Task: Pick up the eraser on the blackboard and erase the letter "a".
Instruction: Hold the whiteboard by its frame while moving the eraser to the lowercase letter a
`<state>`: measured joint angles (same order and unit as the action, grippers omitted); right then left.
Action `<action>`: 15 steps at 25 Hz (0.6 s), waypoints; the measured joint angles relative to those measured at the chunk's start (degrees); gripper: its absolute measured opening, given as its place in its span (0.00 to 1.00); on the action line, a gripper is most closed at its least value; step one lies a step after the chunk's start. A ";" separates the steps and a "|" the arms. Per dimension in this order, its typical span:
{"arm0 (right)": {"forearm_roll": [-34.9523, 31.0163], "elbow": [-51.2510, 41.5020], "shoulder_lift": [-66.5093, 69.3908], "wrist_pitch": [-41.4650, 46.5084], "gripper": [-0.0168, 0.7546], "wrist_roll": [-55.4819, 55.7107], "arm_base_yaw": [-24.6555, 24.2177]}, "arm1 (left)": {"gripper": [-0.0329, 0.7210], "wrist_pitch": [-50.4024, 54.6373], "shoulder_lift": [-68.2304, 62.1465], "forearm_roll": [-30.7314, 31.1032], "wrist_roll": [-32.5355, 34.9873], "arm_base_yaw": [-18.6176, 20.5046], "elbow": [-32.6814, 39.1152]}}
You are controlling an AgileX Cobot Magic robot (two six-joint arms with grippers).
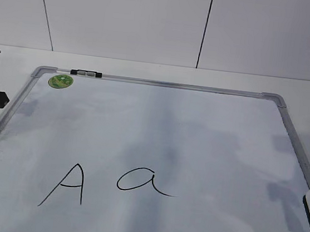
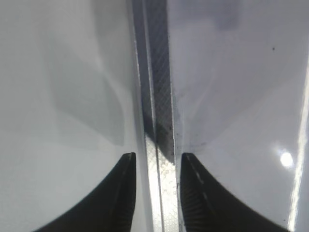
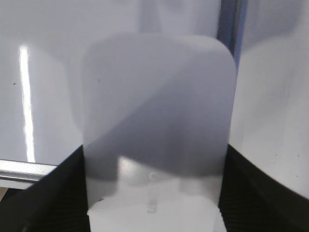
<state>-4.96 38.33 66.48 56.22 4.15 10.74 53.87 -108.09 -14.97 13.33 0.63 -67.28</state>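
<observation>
A white wall (image 1: 127, 17) fills the upper third of the exterior view. It is made of large smooth panels, and two thin dark seams run down it — one in the upper left of the frame, slanting slightly, the other right of centre, nearly vertical. Both seams end where the wall meets a white tabletop (image 1: 149, 70), which shows as a pale band across the middle of the frame and continues down the left and right edges. The light is soft and even, with faint grey shadows lower down. In the left wrist view the same white tabletop (image 2: 58, 87) takes up the left half, crossed by a soft-edged grey shadow.
</observation>
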 joint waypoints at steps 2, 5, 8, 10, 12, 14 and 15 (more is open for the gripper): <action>0.00 0.00 0.00 0.00 0.76 0.00 0.00 | 0.35 -0.13 0.00 0.00 0.00 0.00 0.00; 0.00 0.00 0.00 0.00 0.76 -0.03 0.00 | 0.35 -0.27 0.00 0.00 0.00 0.00 -0.10; -0.10 0.00 0.00 0.00 0.76 -0.03 0.00 | 0.35 -0.67 0.00 0.00 0.00 0.00 -0.10; -0.10 0.00 0.00 0.00 0.76 -0.03 0.00 | 0.35 -0.67 0.00 0.00 0.00 0.00 -0.10; -0.10 0.00 0.00 0.00 0.76 -0.03 0.00 | 0.35 -0.75 0.00 0.00 0.00 0.00 -0.10; -0.10 0.00 0.00 -0.04 0.76 -0.03 0.00 | 0.35 -0.75 0.00 0.00 0.00 0.00 -0.10; -0.10 0.00 0.00 -0.04 0.76 -0.13 0.00 | 0.35 -0.75 0.00 0.00 0.00 0.00 -0.10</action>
<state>-5.06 38.33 66.48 56.18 4.03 10.74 53.11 -108.09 -14.97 13.33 0.63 -67.38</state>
